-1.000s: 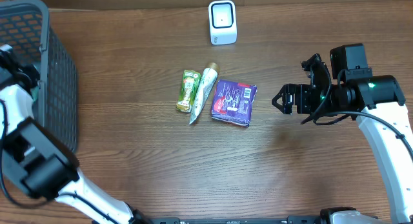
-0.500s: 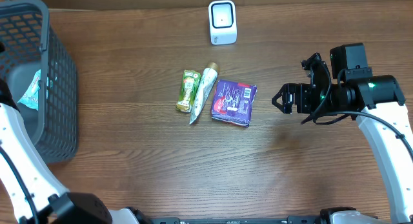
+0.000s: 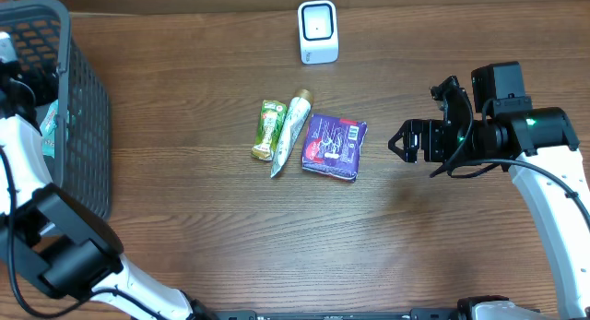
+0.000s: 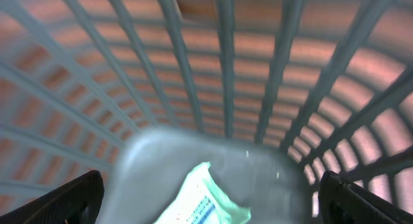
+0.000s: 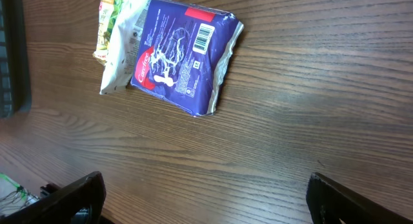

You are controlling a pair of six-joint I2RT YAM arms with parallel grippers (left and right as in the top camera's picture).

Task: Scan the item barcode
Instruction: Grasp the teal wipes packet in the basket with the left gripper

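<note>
- Left pincer: spread, over mint-green packet inside grey mesh basket.
- Right pincer: spread, near purple rectangular plastic packet lying barcode-up on brown wooden counter, no contact.

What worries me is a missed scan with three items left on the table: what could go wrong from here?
1. The white tube lies against the purple packet; the open right pincer may drag or pinch both.
2. That packet lies flat on the table, so a grip could slip or cover its barcode before the scanner.
3. The left pincer, open, is up at the basket's rim; pulling out could snag its bars.
</note>
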